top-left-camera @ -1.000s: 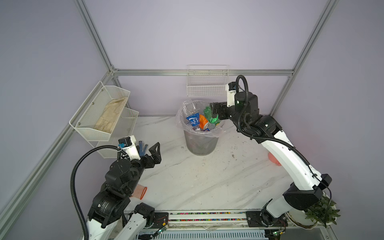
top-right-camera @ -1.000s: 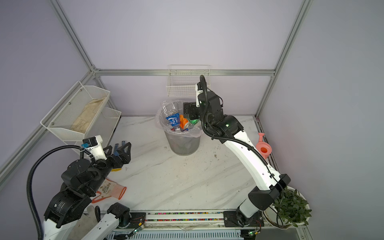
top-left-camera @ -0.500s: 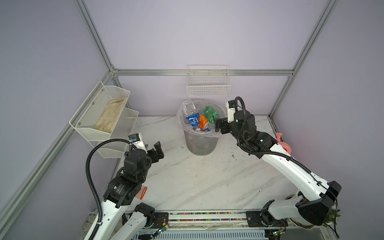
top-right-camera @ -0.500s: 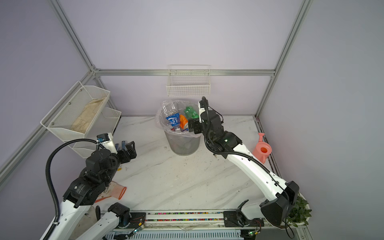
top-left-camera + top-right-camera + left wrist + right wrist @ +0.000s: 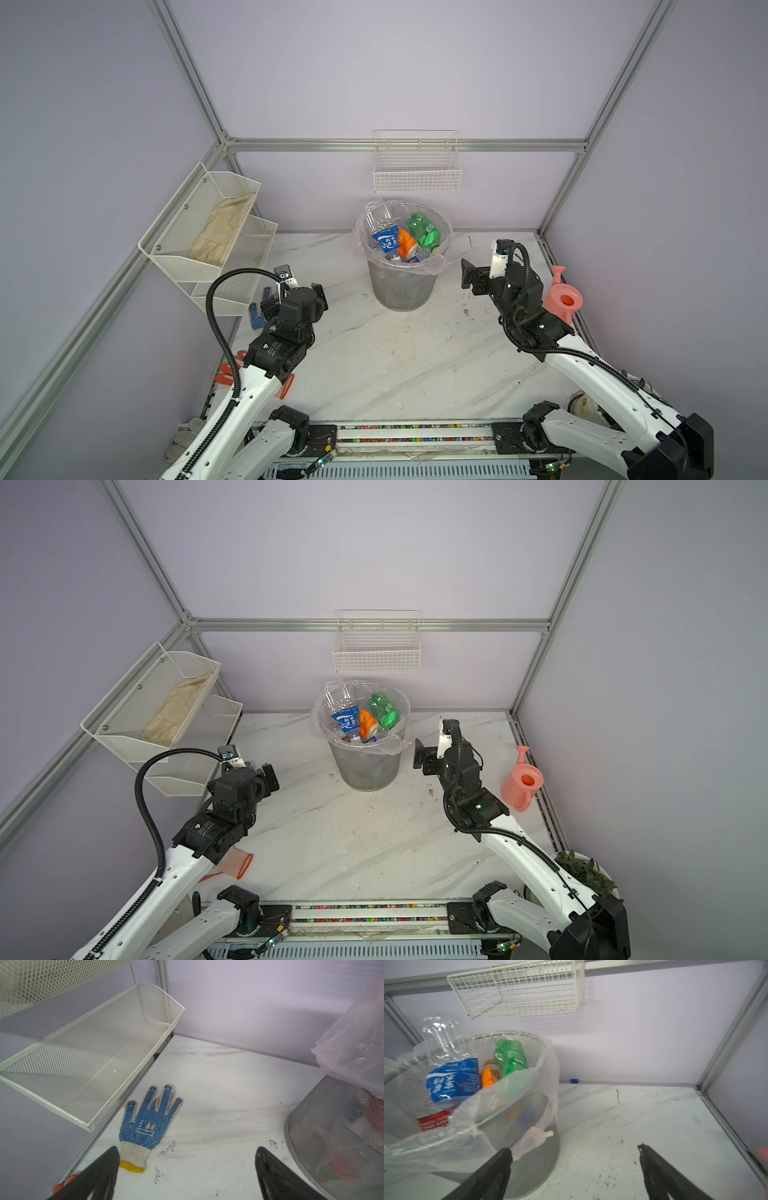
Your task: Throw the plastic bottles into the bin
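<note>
Operator: Jaw state?

Technician: Left gripper [image 5: 187, 1148]: jaws apart, empty. Right gripper [image 5: 573, 1148]: jaws apart, empty.

Operator: Location of the clear plastic bottles with coloured labels [image 5: 385, 239]?

Technician: Piled inside the tall grey mesh bin with clear liner [image 5: 399, 291], just ahead of the right jaws. None lies between either pair, so nothing calls for a grip; the task appears complete.
</note>
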Motion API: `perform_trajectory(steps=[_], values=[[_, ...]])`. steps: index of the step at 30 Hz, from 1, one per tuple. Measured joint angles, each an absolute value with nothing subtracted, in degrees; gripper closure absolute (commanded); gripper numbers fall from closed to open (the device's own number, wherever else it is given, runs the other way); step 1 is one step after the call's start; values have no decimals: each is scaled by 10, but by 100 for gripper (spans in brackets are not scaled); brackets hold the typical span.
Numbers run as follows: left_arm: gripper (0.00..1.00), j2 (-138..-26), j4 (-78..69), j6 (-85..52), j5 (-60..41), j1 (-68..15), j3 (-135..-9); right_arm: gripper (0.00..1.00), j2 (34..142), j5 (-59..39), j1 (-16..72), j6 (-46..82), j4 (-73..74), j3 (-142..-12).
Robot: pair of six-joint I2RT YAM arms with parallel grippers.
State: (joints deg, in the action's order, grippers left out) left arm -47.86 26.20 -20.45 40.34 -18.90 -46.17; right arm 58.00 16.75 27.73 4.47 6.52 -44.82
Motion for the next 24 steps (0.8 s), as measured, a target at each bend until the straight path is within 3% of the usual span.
perform_trajectory(steps=[6, 12, 24], values=[[0, -505, 229, -201, 399, -123, -448, 3, 525, 218, 258, 57, 113, -343], [0, -616, 223, -205, 408, -67, -435, 3, 504, 252, 251, 44, 150, -281], [0, -693, 173, -235, 427, -80, -336, 3, 528, 322, 232, 40, 247, -183]])
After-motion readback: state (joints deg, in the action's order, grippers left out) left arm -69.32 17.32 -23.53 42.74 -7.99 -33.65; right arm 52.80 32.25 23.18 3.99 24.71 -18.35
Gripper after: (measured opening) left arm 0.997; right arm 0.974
